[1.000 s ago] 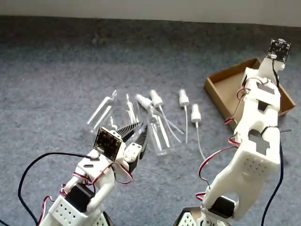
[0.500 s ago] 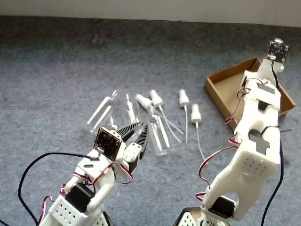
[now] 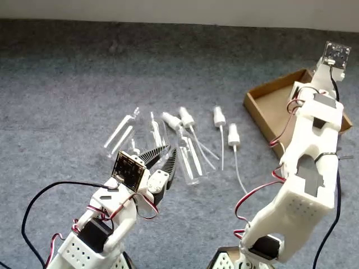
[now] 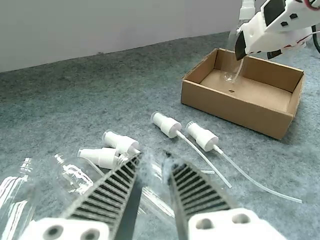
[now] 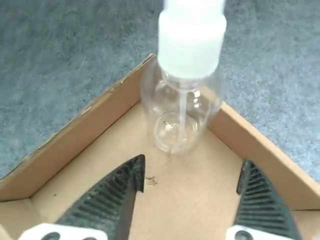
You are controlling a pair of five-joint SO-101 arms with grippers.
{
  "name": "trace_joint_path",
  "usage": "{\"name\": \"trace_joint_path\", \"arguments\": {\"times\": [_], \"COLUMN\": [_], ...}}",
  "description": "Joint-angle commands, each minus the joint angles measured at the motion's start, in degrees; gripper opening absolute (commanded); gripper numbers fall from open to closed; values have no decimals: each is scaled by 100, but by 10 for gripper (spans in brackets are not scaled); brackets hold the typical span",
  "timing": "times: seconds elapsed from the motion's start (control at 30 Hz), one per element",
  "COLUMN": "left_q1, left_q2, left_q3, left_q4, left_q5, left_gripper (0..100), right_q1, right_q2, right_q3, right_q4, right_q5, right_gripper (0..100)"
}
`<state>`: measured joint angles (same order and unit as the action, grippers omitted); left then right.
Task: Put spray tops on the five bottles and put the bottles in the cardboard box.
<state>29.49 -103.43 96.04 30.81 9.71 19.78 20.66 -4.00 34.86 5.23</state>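
Hanging over the cardboard box (image 5: 85, 120), the right gripper (image 5: 192, 167) has its jaws spread wide and grips nothing. The capped bottle (image 5: 182, 100) stands just beyond its fingertips, in a corner of the box and apart from both jaws. I judge that the wide spread is there to clear the bottle, so the arm cannot knock it over.

The box holds that one bottle. Its spray top is on and the dip tube shows through the clear wall, so by my reckoning one of five is done.

The left gripper (image 3: 162, 156) sits well above the tabletop (image 3: 67, 84) with its jaws shut and nothing clamped. In the high view it points toward 1 o'clock at the uncapped bottles (image 3: 189, 158), probably lined up to take one.

Another loose bottle (image 3: 120, 134) lies at 11 o'clock from it. Four loose spray tops (image 3: 219, 117) fan from 12 to 2 o'clock, near the bottles, their tubes trailing on the tabletop. The box lies farther out at 2 o'clock, well apart from this heap. That seems sensible, with the parts by the left arm and the box by the right.
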Motion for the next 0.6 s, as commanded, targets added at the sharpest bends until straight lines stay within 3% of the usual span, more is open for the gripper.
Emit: {"name": "trace_joint_path", "arguments": {"times": [0.0, 0.57], "left_q1": [-75, -84], "left_q2": [-4, -4], "left_q3": [110, 110], "left_q4": [18, 18], "left_q5": [-44, -44], "left_gripper": [6, 6], "right_q1": [-92, -479], "right_q2": [-725, -3363], "right_q3": [-382, -356], "right_q4": [497, 3125], "right_q5": [44, 53], "right_gripper": [256, 256]}}
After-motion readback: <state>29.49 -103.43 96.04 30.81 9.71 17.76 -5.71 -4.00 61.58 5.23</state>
